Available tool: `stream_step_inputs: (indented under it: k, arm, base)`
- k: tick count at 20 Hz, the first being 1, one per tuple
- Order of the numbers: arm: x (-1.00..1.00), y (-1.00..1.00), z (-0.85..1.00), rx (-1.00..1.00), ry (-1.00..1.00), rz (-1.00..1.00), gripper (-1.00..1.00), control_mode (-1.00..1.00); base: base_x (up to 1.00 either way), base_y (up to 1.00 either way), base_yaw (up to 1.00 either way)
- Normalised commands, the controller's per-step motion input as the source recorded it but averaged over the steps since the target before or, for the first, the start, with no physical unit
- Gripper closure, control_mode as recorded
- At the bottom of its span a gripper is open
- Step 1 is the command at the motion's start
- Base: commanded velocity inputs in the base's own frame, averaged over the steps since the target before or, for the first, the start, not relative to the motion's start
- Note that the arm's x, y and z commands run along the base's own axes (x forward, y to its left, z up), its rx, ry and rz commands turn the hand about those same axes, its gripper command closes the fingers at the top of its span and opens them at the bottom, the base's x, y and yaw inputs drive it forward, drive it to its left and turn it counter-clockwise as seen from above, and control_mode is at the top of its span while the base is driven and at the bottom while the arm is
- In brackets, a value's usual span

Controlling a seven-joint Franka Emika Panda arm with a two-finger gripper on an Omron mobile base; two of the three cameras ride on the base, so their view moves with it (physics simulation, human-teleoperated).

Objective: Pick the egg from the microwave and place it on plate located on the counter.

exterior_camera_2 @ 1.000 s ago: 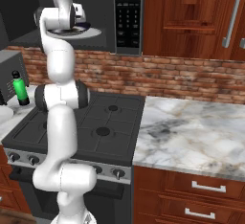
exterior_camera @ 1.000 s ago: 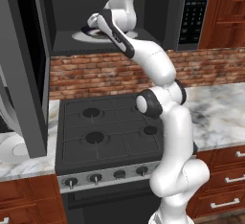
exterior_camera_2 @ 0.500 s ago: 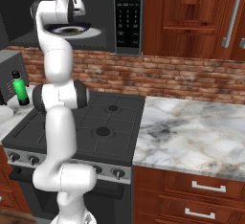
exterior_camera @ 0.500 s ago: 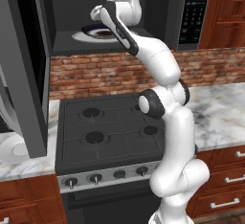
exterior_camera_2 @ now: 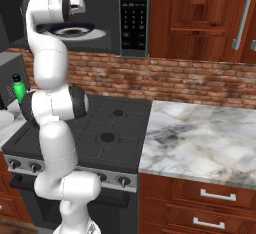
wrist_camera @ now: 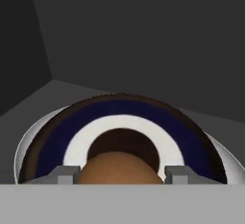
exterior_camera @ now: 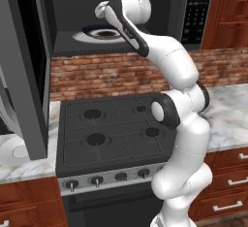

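The hand (wrist_camera: 122, 177) was seen inside the microwave (exterior_camera: 63, 17), reached in through the open front by the arm (exterior_camera: 164, 61) from the lower right of the left base view. In the hand view the egg (wrist_camera: 119, 169) was found low in the middle, brown and rounded, set between the two fingertips (wrist_camera: 62, 174), one at each side and each just against it. The hand appeared pinched on the egg, though the contact itself was partly hidden at the bottom edge. Beneath and behind the egg a dish (wrist_camera: 48, 141) with a dark centre, a white ring and a blue band was seen, resting on the white turntable (wrist_camera: 24, 146). The grey walls of the oven were seen behind it.

In the left base view the dish (exterior_camera: 101, 33) was seen on the turntable (exterior_camera: 80, 37), with the wrist just above its right part. The keypad (exterior_camera_2: 132, 15) was seen at the right of the oven opening in the right base view. Below the oven a brick wall (exterior_camera_2: 165, 80) and a black stove (exterior_camera: 111, 129) were seen. The marble desk (exterior_camera_2: 200, 143) lay to the right of the stove. A green bottle (exterior_camera_2: 18, 89) stood at the far left of the right base view.
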Motion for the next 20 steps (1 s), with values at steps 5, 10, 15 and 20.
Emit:
stream_step_inputs:
  k: [5, 10, 15, 20]
  arm:
    - [-0.33, -0.13, -0.25, 0.12, -0.28, 0.00, 1.00, -1.00]
    - [-0.81, -0.34, 0.17, 0.14, -0.09, -0.03, 1.00, -1.00]
    - [-1.00, -0.22, 0.05, 0.05, 0.04, -0.10, 1.00, -1.00]
    - [-1.00, -0.14, -0.06, 0.01, 0.12, -0.08, 1.00, -1.00]
  base:
    - [0.00, 0.00, 0.00]
    - [0.00, 0.00, 0.00]
    - [0.00, 0.00, 0.00]
    - [0.00, 0.00, 0.00]
